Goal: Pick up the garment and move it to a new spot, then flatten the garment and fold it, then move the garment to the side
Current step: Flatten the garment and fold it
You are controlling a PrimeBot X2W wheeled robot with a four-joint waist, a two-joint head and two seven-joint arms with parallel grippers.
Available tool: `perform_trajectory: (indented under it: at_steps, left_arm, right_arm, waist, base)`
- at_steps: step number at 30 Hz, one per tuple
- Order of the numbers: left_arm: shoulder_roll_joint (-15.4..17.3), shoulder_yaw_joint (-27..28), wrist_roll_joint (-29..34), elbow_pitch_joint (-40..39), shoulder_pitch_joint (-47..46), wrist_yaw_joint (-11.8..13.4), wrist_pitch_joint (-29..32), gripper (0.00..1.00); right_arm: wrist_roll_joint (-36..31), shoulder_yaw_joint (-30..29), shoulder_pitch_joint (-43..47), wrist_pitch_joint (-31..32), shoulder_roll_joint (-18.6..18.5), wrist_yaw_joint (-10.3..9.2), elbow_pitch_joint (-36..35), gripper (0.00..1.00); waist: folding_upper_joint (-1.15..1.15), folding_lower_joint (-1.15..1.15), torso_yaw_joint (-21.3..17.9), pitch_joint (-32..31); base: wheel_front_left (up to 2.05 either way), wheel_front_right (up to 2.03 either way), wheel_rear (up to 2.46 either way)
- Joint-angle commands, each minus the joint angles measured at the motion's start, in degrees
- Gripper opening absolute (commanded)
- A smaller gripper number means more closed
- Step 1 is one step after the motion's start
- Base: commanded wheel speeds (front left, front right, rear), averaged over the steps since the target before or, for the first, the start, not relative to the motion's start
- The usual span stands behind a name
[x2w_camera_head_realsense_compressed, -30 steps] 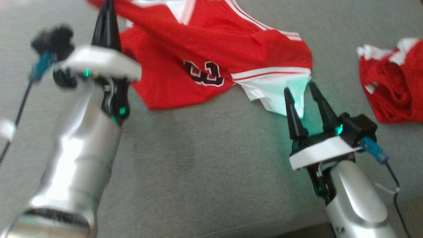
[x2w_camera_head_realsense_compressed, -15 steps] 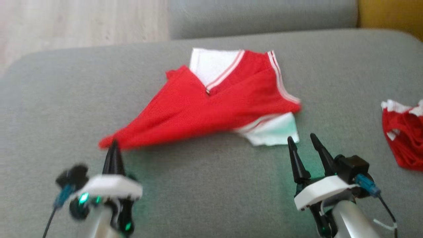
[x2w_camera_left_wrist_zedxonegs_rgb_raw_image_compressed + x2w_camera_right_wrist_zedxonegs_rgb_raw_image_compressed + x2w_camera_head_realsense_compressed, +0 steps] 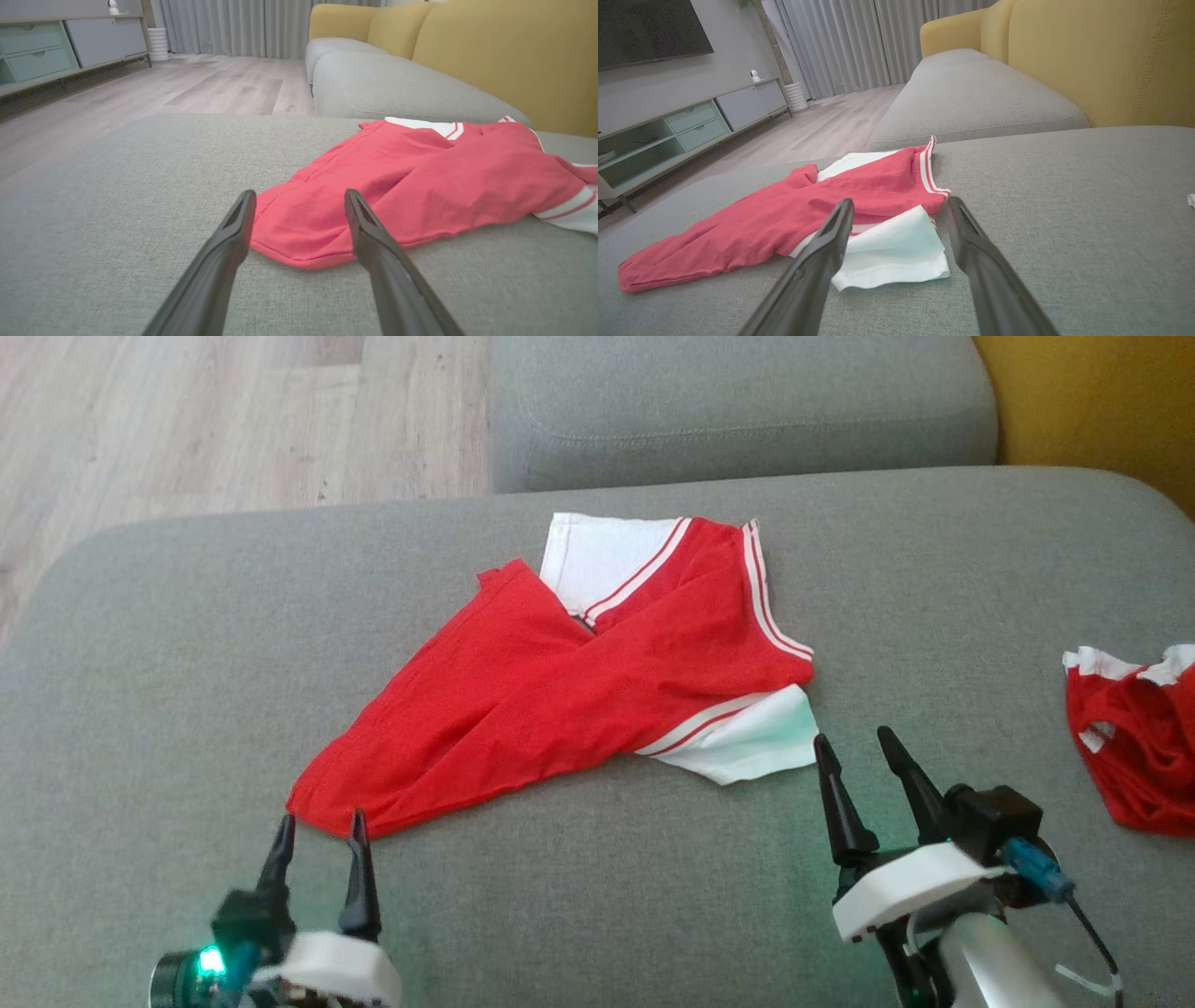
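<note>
Rumpled red jersey (image 3: 579, 700) laid midway on the grey sofa cushion (image 3: 168, 663), its near corner flanked by the left gripper (image 3: 322, 818), fingers spread, nothing clamped, right gripper (image 3: 851, 737) likewise spread just beside the white sleeve (image 3: 747, 747), second red garment (image 3: 1134, 747) bunched at the cushion's right edge

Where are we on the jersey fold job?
Done: the jersey lies on the cushion, one side laid diagonally over, rumpled. In hand: nothing; left claw open at its red corner, right claw open by the white sleeve. Left: flatten, finish folding, move aside.
</note>
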Motion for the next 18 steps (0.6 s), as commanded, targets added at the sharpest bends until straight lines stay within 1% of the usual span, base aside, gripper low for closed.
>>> perform_trajectory:
  at_steps: [1, 3, 6, 12, 18]
  left_arm:
    - [1.0, 1.4, 2.4, -2.9, -0.2, 0.5, -0.5, 1.0]
    - [1.2, 0.6, 5.1, -4.5, 1.4, 0.7, -0.5, 1.0]
    - [1.1, 0.6, 6.5, -6.6, 3.8, 1.4, -0.5, 1.0]
    - [0.8, 1.6, 6.5, -8.2, 6.7, 2.4, -0.5, 1.0]
    - [0.5, 1.5, 6.4, -8.4, 6.7, 1.7, -0.5, 1.0]
  right_arm:
    - [-0.4, 1.1, -0.4, -0.4, -0.2, -0.04, -1.7, 1.0]
    - [-0.3, 1.0, 0.2, -0.4, -0.2, -0.04, -1.6, 1.0]
    - [-0.1, 0.7, 1.2, -0.4, -0.2, -0.04, -1.3, 1.0]
    - [-0.5, 1.0, 2.2, -0.4, -0.2, -0.04, -0.7, 1.0]
    - [-1.2, 0.5, 1.9, -0.4, -0.2, -0.04, 0.8, 1.0]
  waist:
    - [0.0, 0.0, -0.1, -0.5]
    - [0.0, 0.0, -0.2, -1.1]
    - [0.0, 0.0, -0.5, -1.8]
    - [0.0, 0.0, -1.3, -2.3]
    - [0.0, 0.0, -0.6, -1.6]
  base:
    - [0.0, 0.0, 0.0]
    - [0.0, 0.0, 0.0]
    - [0.0, 0.0, 0.0]
    - [0.0, 0.0, 0.0]
    - [0.0, 0.0, 0.0]
